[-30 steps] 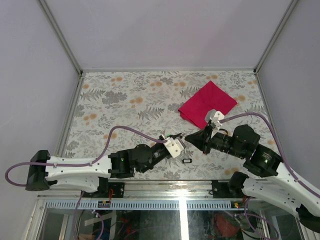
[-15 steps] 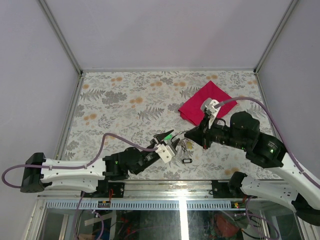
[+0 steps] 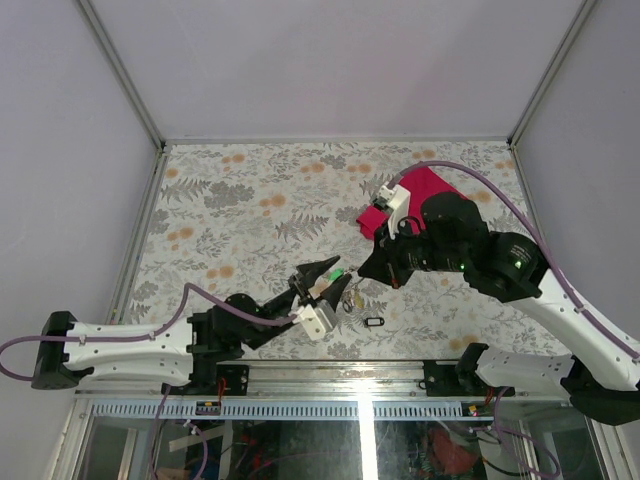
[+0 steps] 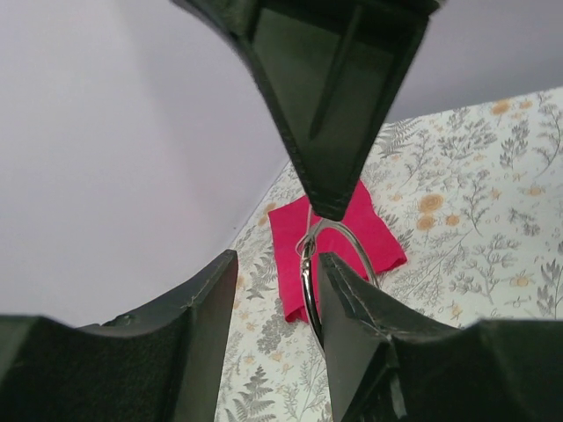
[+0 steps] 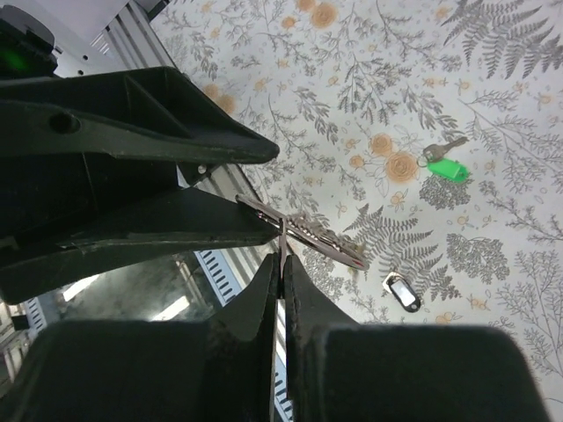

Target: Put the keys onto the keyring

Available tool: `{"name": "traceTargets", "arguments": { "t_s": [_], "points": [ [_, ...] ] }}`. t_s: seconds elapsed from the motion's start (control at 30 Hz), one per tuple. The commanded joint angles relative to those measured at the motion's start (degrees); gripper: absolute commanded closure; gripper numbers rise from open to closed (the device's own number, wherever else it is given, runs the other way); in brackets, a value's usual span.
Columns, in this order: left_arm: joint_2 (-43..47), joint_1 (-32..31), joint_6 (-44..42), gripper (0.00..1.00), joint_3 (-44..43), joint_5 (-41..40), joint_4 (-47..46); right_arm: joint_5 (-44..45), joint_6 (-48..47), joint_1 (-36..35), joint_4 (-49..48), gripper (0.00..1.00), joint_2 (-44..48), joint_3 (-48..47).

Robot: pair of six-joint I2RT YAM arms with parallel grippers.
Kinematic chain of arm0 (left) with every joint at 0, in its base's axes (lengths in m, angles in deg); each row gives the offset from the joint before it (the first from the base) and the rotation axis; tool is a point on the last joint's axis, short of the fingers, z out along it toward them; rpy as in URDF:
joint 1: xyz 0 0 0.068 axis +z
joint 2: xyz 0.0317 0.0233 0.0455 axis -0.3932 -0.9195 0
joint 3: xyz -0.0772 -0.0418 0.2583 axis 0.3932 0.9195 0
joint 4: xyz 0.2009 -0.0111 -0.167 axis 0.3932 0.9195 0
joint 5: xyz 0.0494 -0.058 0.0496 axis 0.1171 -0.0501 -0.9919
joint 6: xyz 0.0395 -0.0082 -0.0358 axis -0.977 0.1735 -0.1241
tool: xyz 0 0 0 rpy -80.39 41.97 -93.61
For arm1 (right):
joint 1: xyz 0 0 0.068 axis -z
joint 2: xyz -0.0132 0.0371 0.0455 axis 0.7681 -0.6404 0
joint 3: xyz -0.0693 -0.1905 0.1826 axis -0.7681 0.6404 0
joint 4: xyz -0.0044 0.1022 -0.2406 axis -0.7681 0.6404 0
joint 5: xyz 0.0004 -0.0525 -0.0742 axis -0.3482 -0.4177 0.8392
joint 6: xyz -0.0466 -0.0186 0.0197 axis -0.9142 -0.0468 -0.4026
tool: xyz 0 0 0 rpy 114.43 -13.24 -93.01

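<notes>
Right gripper: fingers pressed together on the keyring, pinching the wire at its top so the loop hung free below the tips.
Left gripper: jaws spread and holding nothing. The ring's lower arc hung between them, close against one jaw, and I couldn't tell whether it touched.
Keyring: in the air over the near middle of the floral table, with the red cloth at about 1 o'clock beyond it.
Keys: a black-framed tag lay loose on the table at about 5 o'clock from the ring. A green tag with a metal key lay at 2 o'clock in the right wrist view. Something already rode on the ring.
Step, as I judged it: steadying the ring between both arms before fetching a loose tag.
Doing it well: I'd close the left jaws squarely across the wire, low on the loop and opposite the right pinch, and keep the right grip firm until the left one had seated.
Risk: a thin round wire could twist or slip out of a glancing pinch, so I'd close slowly and watch the left wrist view.
</notes>
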Motion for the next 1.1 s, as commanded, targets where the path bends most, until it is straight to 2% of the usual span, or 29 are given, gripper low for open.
{"name": "traceTargets", "arguments": {
  "t_s": [0.0,0.13,0.43,0.93,1.07],
  "points": [
    [1.4,-0.1,-4.8,0.57,0.9,3.2,2.3,-7.0,1.5,1.3,0.8,1.0,-1.2,-3.4],
    [1.8,-0.1,-5.8,0.59,1.1,3.7,2.3,-9.4,1.8,1.6,0.9,1.0,-1.9,-3.6],
    [0.1,-0.1,-8.0,0.7,-0.6,5.1,3.3,-11.0,2.6,1.7,1.1,1.0,-2.4,-3.4],
    [-0.3,-0.2,-6.0,0.85,-2.4,7.0,3.7,-10.9,2.5,1.8,1.2,1.0,-2.3,-2.5],
    [-0.1,-0.2,-5.3,0.86,-2.8,7.2,4.2,-10.9,2.5,1.8,1.0,1.0,-2.3,-2.1]
  ]
}}
